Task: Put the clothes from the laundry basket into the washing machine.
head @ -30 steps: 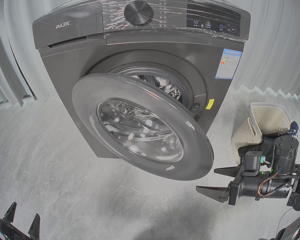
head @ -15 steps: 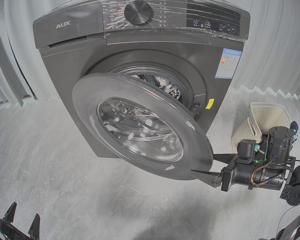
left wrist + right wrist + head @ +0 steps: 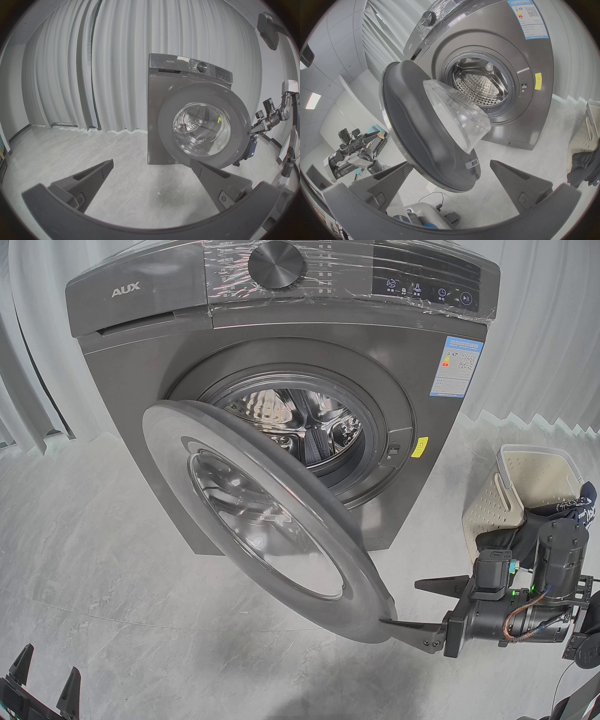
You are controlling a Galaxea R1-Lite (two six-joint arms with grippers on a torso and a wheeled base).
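Head view: the washing machine (image 3: 375, 346) has its door (image 3: 250, 509) half-open, the rim slanting toward lower right and touching one finger of the spread, empty right gripper (image 3: 400, 602). Dark clothes (image 3: 506, 539) hang over the laundry basket (image 3: 484, 515) at the right edge. Left wrist view: the left gripper (image 3: 151, 162) gapes empty. Right wrist view: the door's rim lies between the fingers (image 3: 518, 184).

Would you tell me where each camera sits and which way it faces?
Head view: on the head, facing down at washing machine, open door, laundry basket; left gripper, right gripper show.
Left wrist view: low, farther back, facing the machine's front; own open gripper foreground.
Right wrist view: close, facing the drum past the door; own open gripper foreground.
Shared: all show machine and door.
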